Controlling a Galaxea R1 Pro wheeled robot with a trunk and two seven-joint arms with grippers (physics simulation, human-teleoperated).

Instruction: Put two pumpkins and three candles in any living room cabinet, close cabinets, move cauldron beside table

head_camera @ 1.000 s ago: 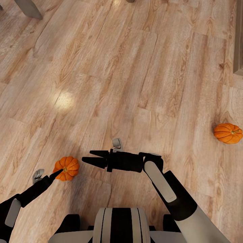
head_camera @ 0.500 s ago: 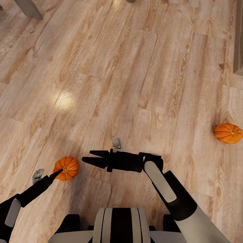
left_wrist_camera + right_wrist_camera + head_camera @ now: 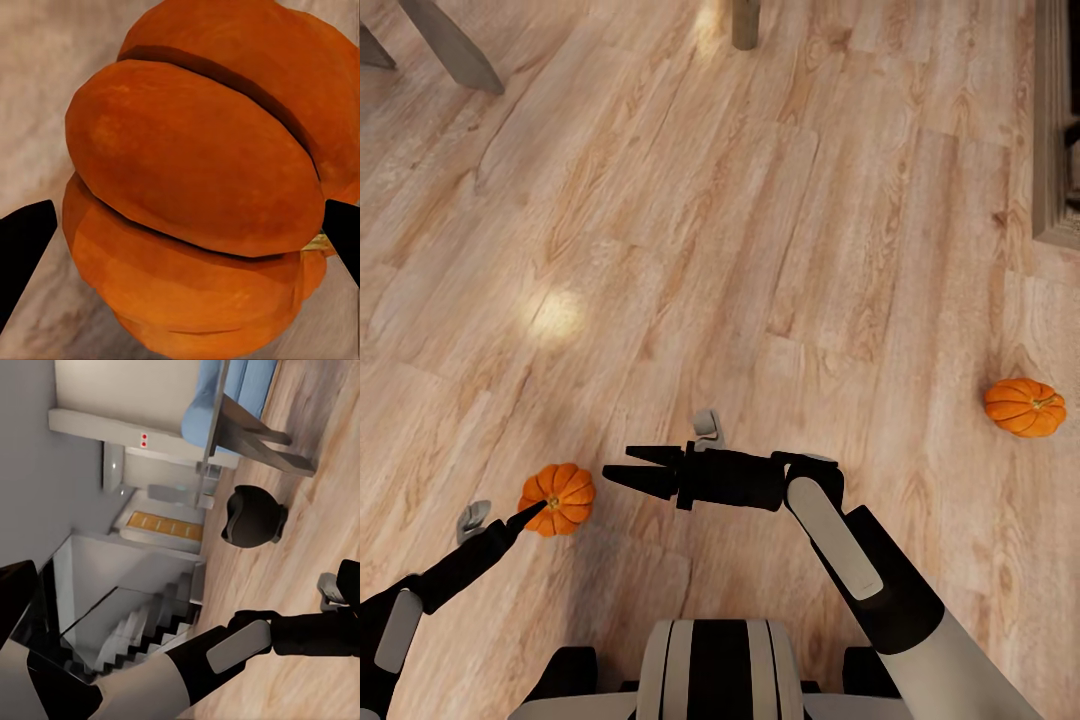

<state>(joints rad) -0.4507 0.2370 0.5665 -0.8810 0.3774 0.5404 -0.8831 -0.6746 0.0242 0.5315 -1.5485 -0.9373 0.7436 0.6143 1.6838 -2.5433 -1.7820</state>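
Wooden plank floor [image 3: 760, 250], two pumpkins [image 3: 557, 498] apart, grey table legs [image 3: 450, 45]

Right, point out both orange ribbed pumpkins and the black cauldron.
Near orange ribbed pumpkin [image 3: 557, 497], head view, its top ribs.
Far orange ribbed pumpkin [image 3: 1024, 407], head view, its side.
Black rounded cauldron [image 3: 253, 515], right wrist view, its belly.

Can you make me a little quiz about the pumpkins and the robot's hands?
1. How many pumpkins lie on the wooden floor in the head view?
2. True or false: the right gripper is carrying a pumpkin.
3. Where is the near pumpkin? A: between the fingers of the left gripper. B: inside a cabinet. C: on a table.

Key: 1. Two, the near one and the far pumpkin. 2. False, it is open and empty. 3. A.
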